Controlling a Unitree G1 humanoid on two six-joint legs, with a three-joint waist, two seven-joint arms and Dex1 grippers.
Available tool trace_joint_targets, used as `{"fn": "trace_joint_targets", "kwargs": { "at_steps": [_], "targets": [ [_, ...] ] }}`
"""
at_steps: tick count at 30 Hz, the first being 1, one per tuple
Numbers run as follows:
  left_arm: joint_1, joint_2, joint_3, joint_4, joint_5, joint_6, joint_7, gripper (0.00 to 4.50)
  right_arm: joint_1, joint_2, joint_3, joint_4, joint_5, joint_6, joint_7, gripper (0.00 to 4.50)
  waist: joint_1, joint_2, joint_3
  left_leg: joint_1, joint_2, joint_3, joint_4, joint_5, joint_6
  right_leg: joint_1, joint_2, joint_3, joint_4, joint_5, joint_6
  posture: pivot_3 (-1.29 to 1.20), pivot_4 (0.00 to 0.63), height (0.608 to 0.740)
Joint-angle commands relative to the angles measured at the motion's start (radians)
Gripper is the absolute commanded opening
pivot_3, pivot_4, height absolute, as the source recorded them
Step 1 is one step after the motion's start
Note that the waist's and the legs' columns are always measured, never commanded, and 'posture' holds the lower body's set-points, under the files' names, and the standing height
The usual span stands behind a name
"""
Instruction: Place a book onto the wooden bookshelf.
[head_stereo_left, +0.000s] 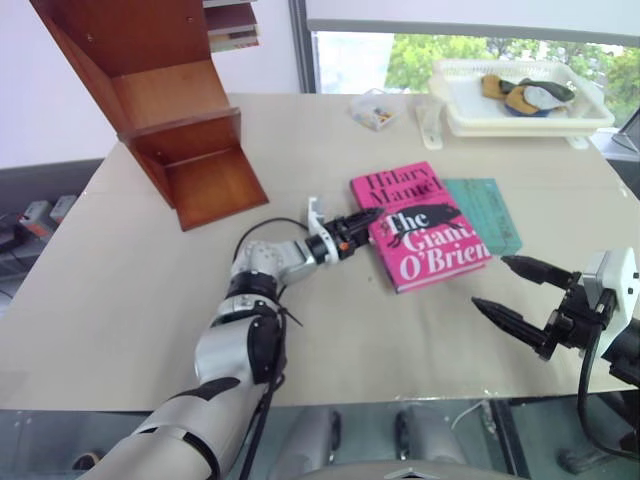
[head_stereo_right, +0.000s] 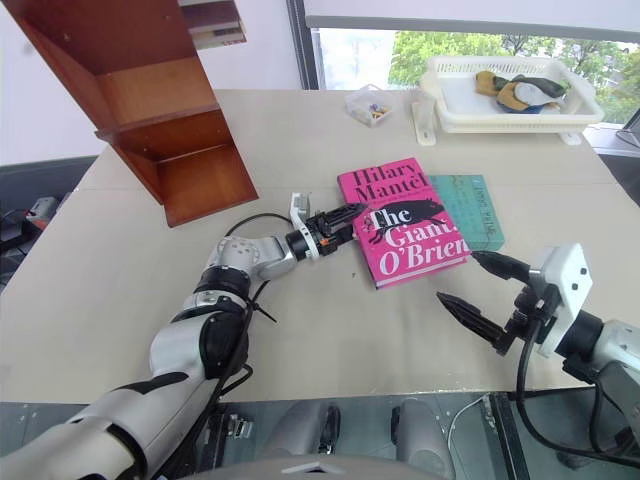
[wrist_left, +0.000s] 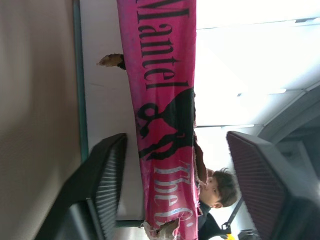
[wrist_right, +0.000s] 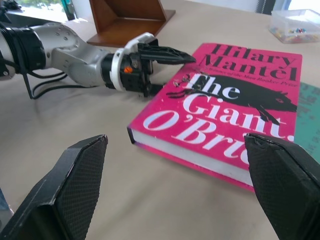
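Pink hardback book (head_stereo_left: 420, 226) lies flat on the beige tabletop (head_stereo_left: 120, 300), overlapping a teal book (head_stereo_left: 487, 212). Left pincer (head_stereo_right: 345, 219) straddles its spine edge, fingers spread, nothing clamped; right pincer (head_stereo_right: 478, 285) waits released. Stiff, glossy, likely slippery: best gripped at the spine. Reddish-brown wooden bookshelf (head_stereo_left: 170, 110) is cut off above.

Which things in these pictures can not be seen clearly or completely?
- Wooden bookshelf: its top is cut off by the head views' upper edge.
- Teal book: partly under the pink book.
- Small clear box: contents too small.
- White tray: items inside unclear.
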Motion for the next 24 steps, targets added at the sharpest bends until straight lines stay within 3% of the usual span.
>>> {"fn": "trace_joint_targets", "kwargs": {
  "at_steps": [1,24],
  "targets": [
    [0.039,0.004,0.011,0.039,-0.022,0.076,-0.01,3.18,0.002,0.003,-0.019,-0.013,-0.003,-0.02,-0.004,4.5,-0.001,0.0,0.0,0.002,0.0,0.0,0.0,0.0,0.0,0.002,0.0,0.0,-0.001,0.0,0.0,0.0,0.15,0.74],
    [0.113,0.017,0.003,-0.092,-0.096,0.204,-0.038,3.18,0.023,0.01,-0.019,0.005,-0.044,-0.041,0.007,4.5,0.0,0.0,0.0,0.004,0.002,0.0,-0.001,-0.001,0.0,0.005,0.0,0.0,-0.002,0.0,0.0,0.0,0.15,0.74]
  ]
}}
